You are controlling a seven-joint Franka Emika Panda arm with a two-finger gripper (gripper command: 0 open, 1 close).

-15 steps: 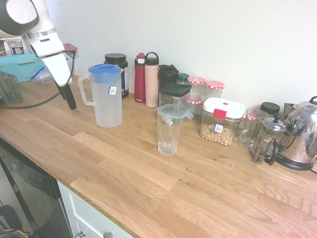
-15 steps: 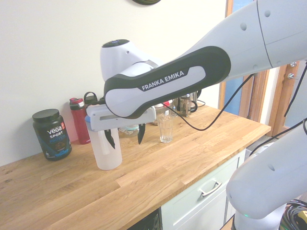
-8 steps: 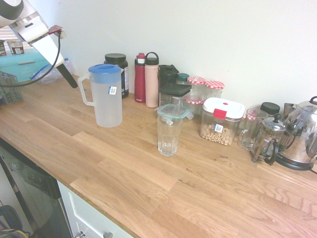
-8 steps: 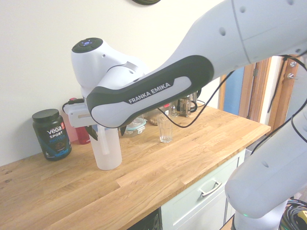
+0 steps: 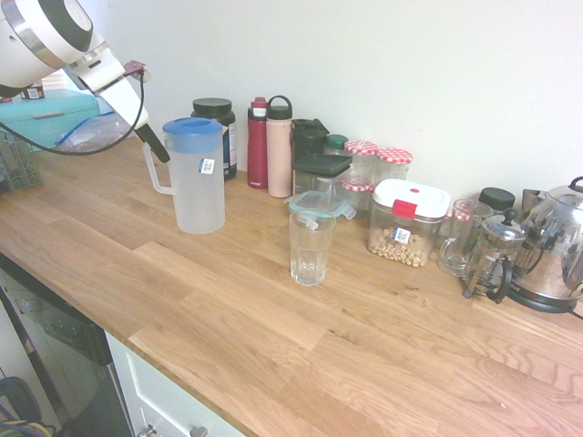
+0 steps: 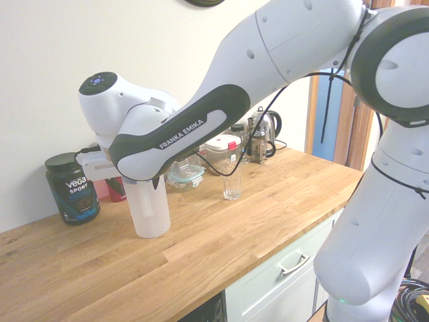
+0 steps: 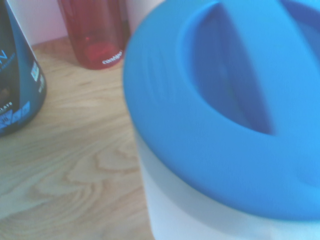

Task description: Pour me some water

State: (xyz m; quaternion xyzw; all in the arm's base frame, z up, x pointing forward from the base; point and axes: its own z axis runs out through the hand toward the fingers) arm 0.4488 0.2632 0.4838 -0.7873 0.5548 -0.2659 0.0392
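Wooden counter [image 5: 228, 337]: one lidded jug [image 5: 199, 191], toward wall-side edge; one hand [image 5: 162, 155], spread, beside handle [image 5: 157, 168]. Hazard: off-centre grip, tipping jug.

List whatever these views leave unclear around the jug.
- Second exterior view: the jug's lid, hidden behind the arm.
- First exterior view: the kettle's right side, cut off by the picture edge.
- Wrist view: the black tub, cut off by the left edge.
- First exterior view: the jug sticker's print, too small.
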